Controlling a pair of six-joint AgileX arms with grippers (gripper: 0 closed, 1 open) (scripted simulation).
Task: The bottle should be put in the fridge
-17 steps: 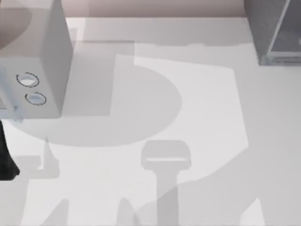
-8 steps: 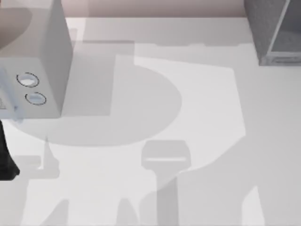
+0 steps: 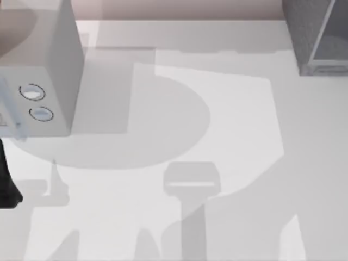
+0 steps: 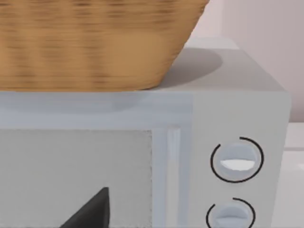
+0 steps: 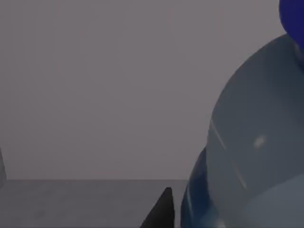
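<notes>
White table (image 3: 239, 141) lies under me, with the microwave (image 3: 38, 81) at its left and the fridge (image 3: 318, 38) at the far right corner. On the microwave sits a woven basket (image 4: 90, 42). In my right wrist view, the bottle (image 5: 251, 142) is very close, likely so I can carry it to the fridge. I cannot tell how my fingers are set. One dark left fingertip (image 4: 90, 209) faces the microwave door, just waiting.

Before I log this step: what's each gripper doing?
Left gripper: in front of the dial box; state cannot be told.
Right gripper: right beside the bottle; grip cannot be told.
</notes>
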